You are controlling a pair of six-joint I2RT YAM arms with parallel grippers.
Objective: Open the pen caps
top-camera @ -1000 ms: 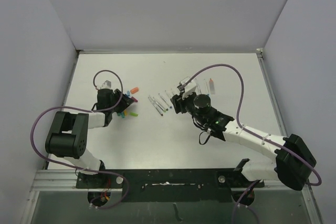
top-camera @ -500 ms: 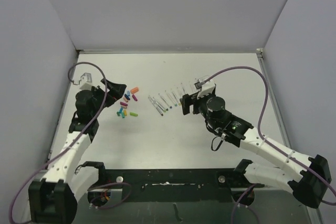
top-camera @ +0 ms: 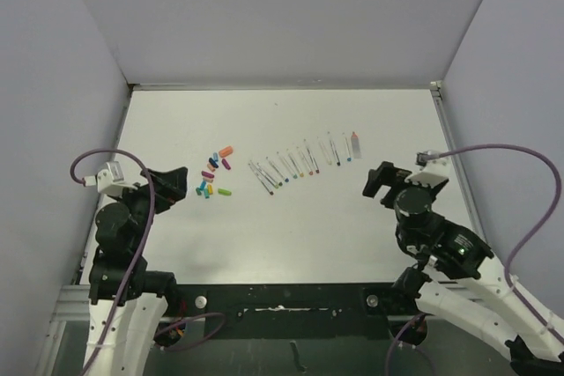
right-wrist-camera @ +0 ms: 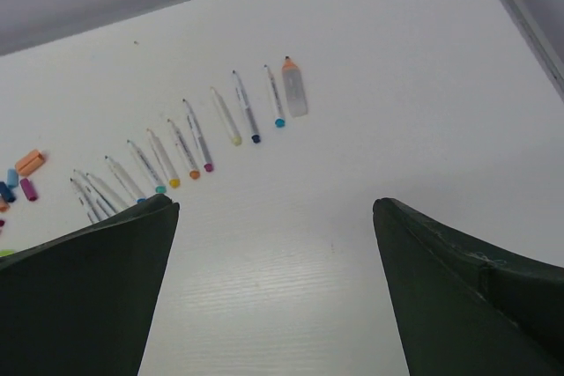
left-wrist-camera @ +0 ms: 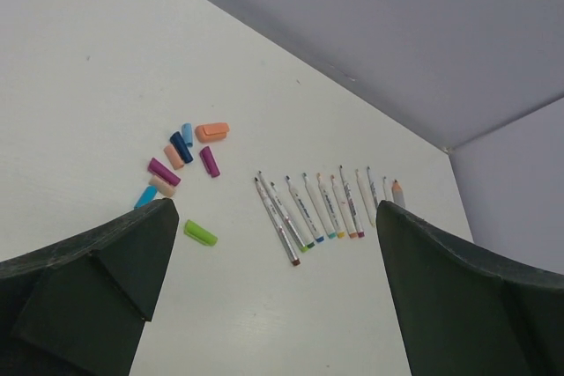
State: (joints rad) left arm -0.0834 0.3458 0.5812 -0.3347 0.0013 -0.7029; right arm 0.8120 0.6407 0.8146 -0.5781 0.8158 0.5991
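Several loose pen caps (top-camera: 214, 173) in mixed colours lie in a cluster left of the table's centre, and the left wrist view shows the same pen caps (left-wrist-camera: 181, 160) with a green one (left-wrist-camera: 200, 232) nearest. Uncapped pens (top-camera: 300, 163) lie side by side in a slanting row to their right, and the same pens (right-wrist-camera: 185, 143) appear in the right wrist view. My left gripper (top-camera: 176, 184) hangs open and empty near-left of the caps, its jaws wide apart (left-wrist-camera: 275, 209). My right gripper (top-camera: 377, 182) stands open and empty near-right of the pen row (right-wrist-camera: 273, 202).
A fatter pale marker (right-wrist-camera: 293, 90) with an orange tip ends the pen row at the far right. The white table (top-camera: 291, 235) is walled at the back and both sides. Purple cables loop over both arms.
Both arms have risen and moved outward, the left away from the caps, the right away from the pens. Both grippers have opened wide and hold nothing.
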